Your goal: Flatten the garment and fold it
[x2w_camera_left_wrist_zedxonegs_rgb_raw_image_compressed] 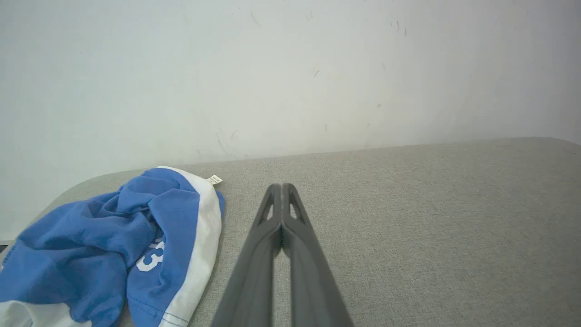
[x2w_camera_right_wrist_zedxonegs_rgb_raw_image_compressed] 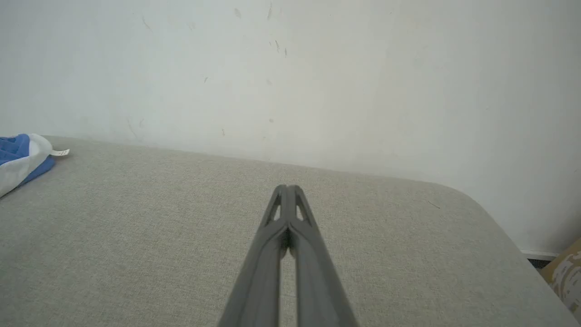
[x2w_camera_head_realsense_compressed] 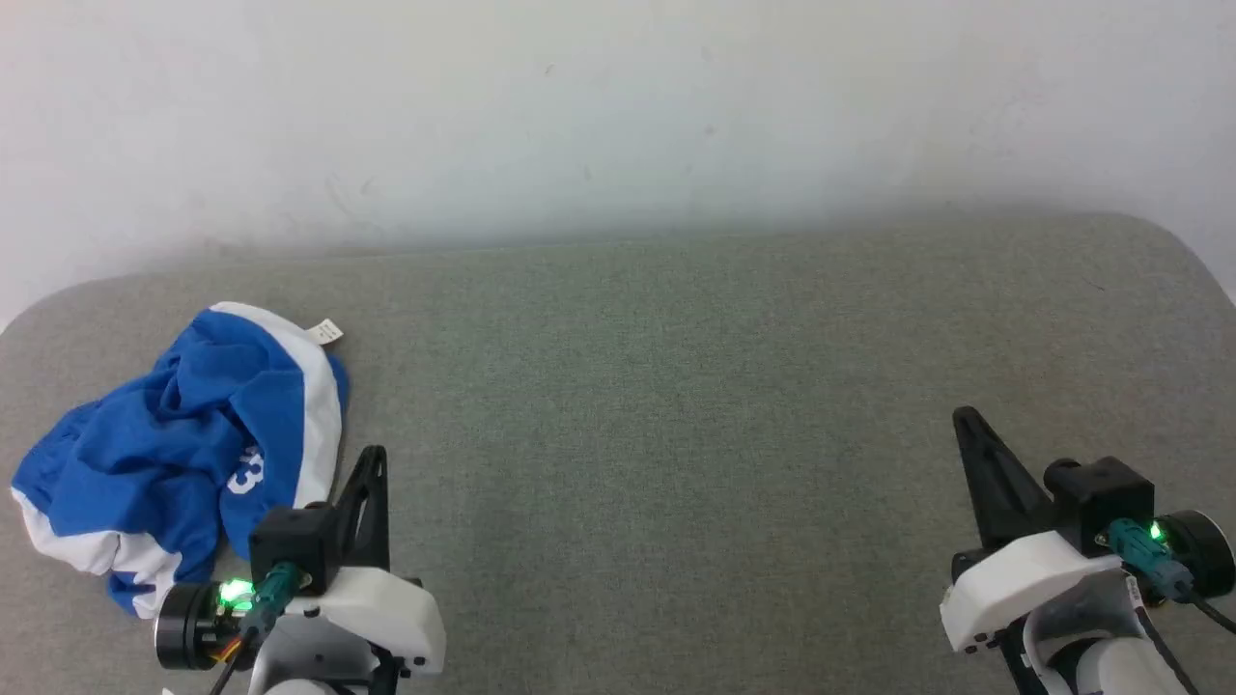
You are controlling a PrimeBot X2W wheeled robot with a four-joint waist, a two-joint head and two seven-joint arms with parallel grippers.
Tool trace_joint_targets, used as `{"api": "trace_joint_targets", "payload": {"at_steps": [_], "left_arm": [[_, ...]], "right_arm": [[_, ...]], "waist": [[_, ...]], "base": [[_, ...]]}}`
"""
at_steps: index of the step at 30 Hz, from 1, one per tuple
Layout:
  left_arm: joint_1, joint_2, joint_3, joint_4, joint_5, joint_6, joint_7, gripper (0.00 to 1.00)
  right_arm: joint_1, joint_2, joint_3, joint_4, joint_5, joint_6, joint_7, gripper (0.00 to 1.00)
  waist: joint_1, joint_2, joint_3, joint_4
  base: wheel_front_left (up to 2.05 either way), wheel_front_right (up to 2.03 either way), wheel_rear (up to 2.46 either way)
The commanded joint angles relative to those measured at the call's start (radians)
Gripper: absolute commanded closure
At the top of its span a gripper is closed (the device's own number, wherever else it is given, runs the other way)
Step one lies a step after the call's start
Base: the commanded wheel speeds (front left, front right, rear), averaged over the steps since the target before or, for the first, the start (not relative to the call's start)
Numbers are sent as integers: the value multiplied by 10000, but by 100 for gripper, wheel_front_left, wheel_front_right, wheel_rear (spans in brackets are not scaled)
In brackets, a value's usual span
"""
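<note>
Left gripper (x2w_camera_left_wrist_zedxonegs_rgb_raw_image_compressed: 281,187): both dark fingers are pressed together along their full length, tips meeting, with nothing between them. It hangs above the near left part of the grey fabric-covered surface (x2w_camera_head_realsense_compressed: 676,386), fingers pointing toward the far edge. A green indicator light (x2w_camera_head_realsense_compressed: 232,591) glows on its wrist.

Right gripper (x2w_camera_right_wrist_zedxonegs_rgb_raw_image_compressed: 287,187): the fingers are likewise fully closed tip to tip and hold nothing. It is over the near right part of the surface, well apart from the left gripper, with fingers pointing toward the far edge.

The blue shorts (x2w_camera_head_realsense_compressed: 183,434) lie crumpled in a heap on the left end of the surface, just beside the left gripper on its left side. Contact between fabric and gripper body cannot be determined in the head view; in the left wrist view the fingers are clear of the cloth. A white side stripe (x2w_camera_head_realsense_compressed: 319,415) curves along the right edge of the heap. A partly folded white number print (x2w_camera_left_wrist_zedxonegs_rgb_raw_image_compressed: 150,259) shows on the near right portion. A small white tag (x2w_camera_head_realsense_compressed: 326,332) projects from the far right corner of the heap.

The surface has rounded corners, and its far edge meets a pale scuffed wall (x2w_camera_head_realsense_compressed: 618,116).
</note>
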Motion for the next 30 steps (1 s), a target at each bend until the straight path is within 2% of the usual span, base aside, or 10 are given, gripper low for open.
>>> {"api": "trace_joint_targets", "payload": {"at_steps": [1, 30], "left_arm": [[-125, -30, 45, 20, 35, -35, 1, 100], [-125, -30, 45, 20, 35, -35, 1, 100]], "right_arm": [[111, 30, 1, -34, -47, -19, 5, 100], [111, 30, 1, -34, -47, -19, 5, 100]], "waist": [[0, 0, 0, 0], [0, 0, 0, 0]], "base": [[0, 0, 0], [0, 0, 0]]}}
